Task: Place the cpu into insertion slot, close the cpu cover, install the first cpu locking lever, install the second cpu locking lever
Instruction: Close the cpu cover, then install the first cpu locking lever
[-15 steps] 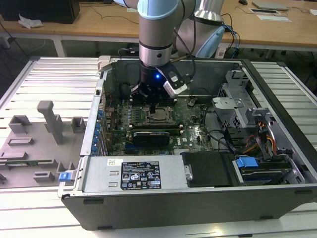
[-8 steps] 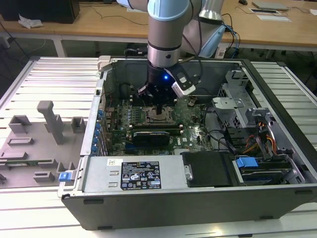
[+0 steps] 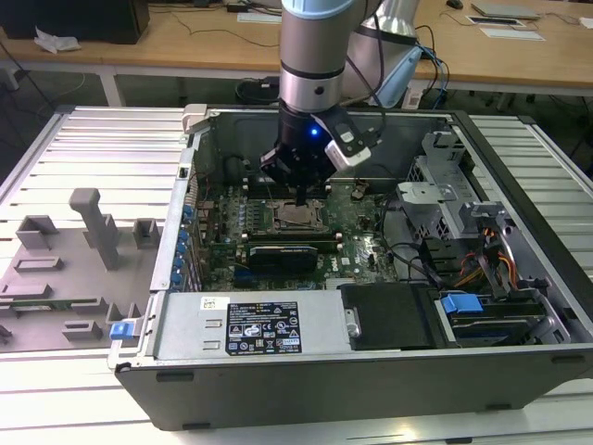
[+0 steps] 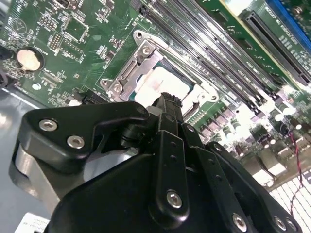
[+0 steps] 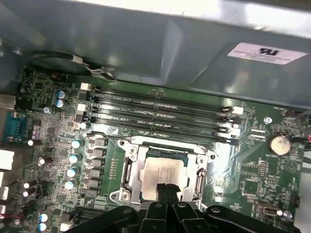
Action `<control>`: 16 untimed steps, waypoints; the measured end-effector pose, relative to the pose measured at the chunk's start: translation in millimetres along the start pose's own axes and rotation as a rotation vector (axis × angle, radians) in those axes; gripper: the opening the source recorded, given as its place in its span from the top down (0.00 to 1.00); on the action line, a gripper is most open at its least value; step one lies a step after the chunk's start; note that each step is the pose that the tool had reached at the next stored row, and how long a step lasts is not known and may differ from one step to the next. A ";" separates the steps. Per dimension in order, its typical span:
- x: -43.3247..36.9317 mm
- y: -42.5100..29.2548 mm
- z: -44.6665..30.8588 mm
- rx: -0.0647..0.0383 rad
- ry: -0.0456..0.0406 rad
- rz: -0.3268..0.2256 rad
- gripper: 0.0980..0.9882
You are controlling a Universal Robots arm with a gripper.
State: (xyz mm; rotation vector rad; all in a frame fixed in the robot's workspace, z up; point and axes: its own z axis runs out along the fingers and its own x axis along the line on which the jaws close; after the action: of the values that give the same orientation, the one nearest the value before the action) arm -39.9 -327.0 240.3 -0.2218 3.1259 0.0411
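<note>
Exterior view: the end effector (image 3: 304, 195) hangs straight down inside the open computer case (image 3: 278, 371), its tip over the insertion slot (image 3: 298, 219) on the green motherboard (image 3: 361, 246). The case lies on a slatted metal surface (image 3: 93, 139). Grey fixture blocks (image 3: 88, 227) stand well apart on the exterior view's left. Room is tight, with case walls all round and a drive cage with cables (image 3: 482, 255) on the exterior view's right.

Second wrist view: the fingers are pressed together with nothing between them. The tip is just above or touching the cpu (image 4: 153, 82); I cannot tell which. The cpu sits flat in the slot, pale top up.

First wrist view: the cpu cover (image 5: 132, 167) seems to lie down around the cpu, which shows through its window, though the angle leaves it unclear whether it is latched. Memory slots (image 5: 155, 114) run just beside the socket.

Handling, as a judgement: the cpu is light, stiff and thin, with a slick metal top and a fragile contact side (so no dragging or tilting in the socket). Take it by opposite edges only. The cover is thin, springy sheet metal; push on the frame, not through the window.
</note>
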 end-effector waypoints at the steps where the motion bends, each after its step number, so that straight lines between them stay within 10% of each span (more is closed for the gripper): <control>1: 0.0 0.1 -2.9 0.000 -0.0002 0.005 0.99; 16: 0.0 0.2 -8.6 0.001 -0.0003 0.013 0.99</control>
State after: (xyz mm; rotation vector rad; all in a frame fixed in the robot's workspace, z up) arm -40.0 -327.0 248.8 -0.2017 3.1271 0.0396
